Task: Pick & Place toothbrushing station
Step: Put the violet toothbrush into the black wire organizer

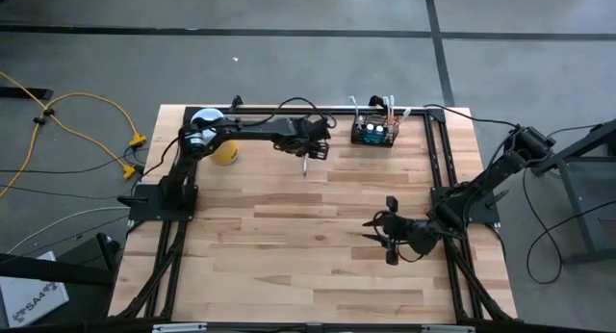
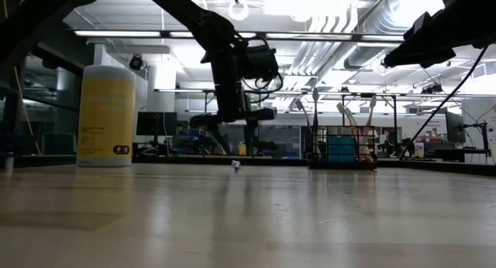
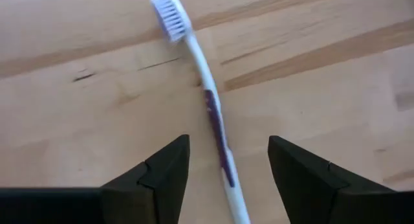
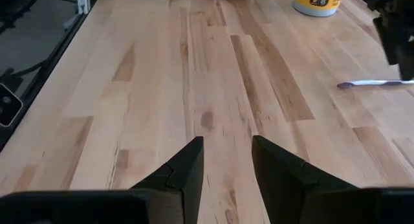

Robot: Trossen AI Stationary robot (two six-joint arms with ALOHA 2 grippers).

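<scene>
The toothbrushing station (image 1: 373, 133), a small black wire-mesh basket holding a few upright brushes and something blue, stands at the table's far edge, also seen in the low view (image 2: 342, 148). A white toothbrush with a purple stripe (image 3: 210, 101) lies flat on the wood left of it (image 1: 306, 166). My left gripper (image 3: 228, 146) hangs open just above the toothbrush, pointing steeply down, one finger on either side of the handle, touching nothing. My right gripper (image 1: 383, 233) waits open near the table's right side with nothing between its fingers (image 4: 226, 149).
A yellow canister with a white lid (image 2: 107, 117) stands upright at the far left, partly under my left arm (image 1: 227, 156). Black frame rails run along the table's left, right and far edges. Bare wood lies between the two grippers.
</scene>
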